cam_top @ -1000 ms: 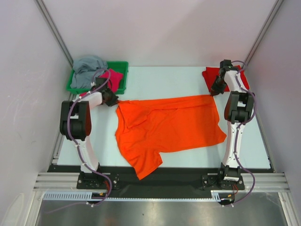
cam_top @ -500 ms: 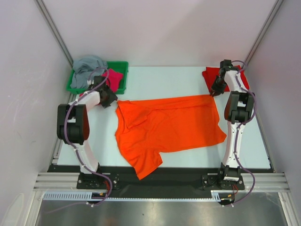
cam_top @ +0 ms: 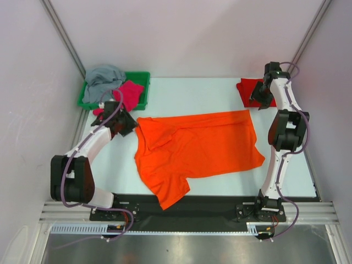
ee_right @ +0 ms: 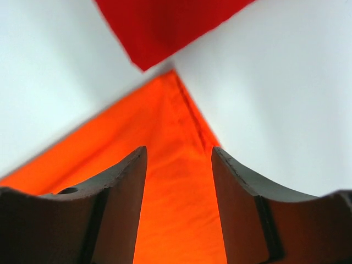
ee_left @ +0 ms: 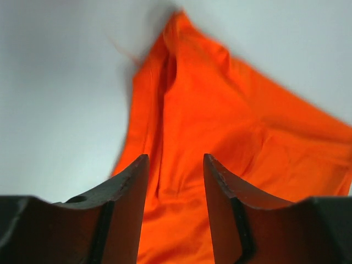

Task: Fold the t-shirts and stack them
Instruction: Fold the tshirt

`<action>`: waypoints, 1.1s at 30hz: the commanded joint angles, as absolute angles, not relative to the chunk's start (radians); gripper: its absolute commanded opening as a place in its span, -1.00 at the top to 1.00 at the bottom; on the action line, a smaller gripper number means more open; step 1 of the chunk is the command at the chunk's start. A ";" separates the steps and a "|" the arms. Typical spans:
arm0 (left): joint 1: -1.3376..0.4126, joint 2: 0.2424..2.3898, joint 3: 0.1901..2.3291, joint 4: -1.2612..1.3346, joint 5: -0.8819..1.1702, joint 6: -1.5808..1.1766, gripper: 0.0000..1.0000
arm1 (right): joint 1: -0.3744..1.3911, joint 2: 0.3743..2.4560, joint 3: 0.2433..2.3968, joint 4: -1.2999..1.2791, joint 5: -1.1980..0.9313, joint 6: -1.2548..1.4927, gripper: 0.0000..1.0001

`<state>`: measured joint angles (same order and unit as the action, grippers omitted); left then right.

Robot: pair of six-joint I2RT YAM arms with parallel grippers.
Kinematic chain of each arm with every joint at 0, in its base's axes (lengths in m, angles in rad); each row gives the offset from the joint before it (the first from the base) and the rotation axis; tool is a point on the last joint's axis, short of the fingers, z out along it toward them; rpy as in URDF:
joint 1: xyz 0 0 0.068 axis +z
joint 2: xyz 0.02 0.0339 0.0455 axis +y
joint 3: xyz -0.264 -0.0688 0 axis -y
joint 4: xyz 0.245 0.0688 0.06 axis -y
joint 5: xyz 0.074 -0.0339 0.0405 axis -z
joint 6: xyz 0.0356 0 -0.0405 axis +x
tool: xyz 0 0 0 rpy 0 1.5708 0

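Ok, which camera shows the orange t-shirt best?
Top external: the orange t-shirt lies spread out whole on the table. The left wrist view catches only a blurred, creased part beyond its open jaws; the right wrist view shows only one corner, next to the red shirt.

Green plastic tray (cam_top: 145,88): far left corner of table, long side parallel to back wall.
Table top (cam_top: 187,93): pale, matte, rectangular.
Black strip (cam_top: 220,201): along near table edge.
Aluminium rail (cam_top: 187,212): just below strip, full width.
White slotted cable duct (cam_top: 71,228): under rail, left side.
Brushed metal sheet (cam_top: 181,250): lowest band.
Diagonal frame profiles (cam_top: 60,33): at back corners, against pale enclosure walls (cam_top: 181,33).
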<state>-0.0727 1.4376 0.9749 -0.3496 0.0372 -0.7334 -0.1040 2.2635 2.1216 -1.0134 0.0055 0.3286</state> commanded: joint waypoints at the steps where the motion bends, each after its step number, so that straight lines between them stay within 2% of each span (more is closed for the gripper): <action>1: -0.136 1.428 0.914 -0.322 0.126 -0.804 -0.01 | -0.100 2.151 2.018 -0.971 -0.067 0.348 -0.13; 8: -0.244 1.491 0.896 -0.295 0.155 -0.868 -0.03 | -0.087 2.108 1.910 -0.976 -0.100 0.324 -0.08; 13: -0.305 1.482 0.910 -0.216 0.170 -0.687 0.03 | -0.081 2.062 1.798 -0.922 -0.141 0.313 -0.04; 16: -0.311 1.508 0.946 -0.210 0.215 -0.600 -0.07 | -0.052 2.025 1.732 -0.862 -0.268 0.322 -0.03; 18: -0.310 1.534 0.980 -0.254 0.192 -0.581 -0.03 | -0.003 1.981 1.662 -0.810 -0.340 0.366 -0.04; 20: -0.308 1.549 0.992 -0.274 0.169 -0.581 0.18 | 0.109 1.957 1.619 -0.695 -0.422 0.449 -0.03; 23: -0.307 1.598 1.034 -0.308 0.187 -0.575 0.28 | 0.228 1.948 1.571 -0.569 -0.469 0.537 0.09; 24: -0.307 1.604 1.045 -0.305 0.195 -0.566 0.28 | 0.253 1.954 1.562 -0.516 -0.480 0.589 0.09; 28: -0.313 1.566 1.003 -0.264 0.213 -0.561 0.00 | 0.348 2.002 1.555 -0.382 -0.546 0.704 0.10; 31: -0.307 1.572 1.002 -0.293 0.167 -0.532 0.01 | 0.419 2.051 1.557 -0.302 -0.577 0.785 0.11; 33: -0.287 1.592 1.000 -0.302 0.170 -0.534 0.12 | 0.463 2.080 1.565 -0.281 -0.592 0.802 0.13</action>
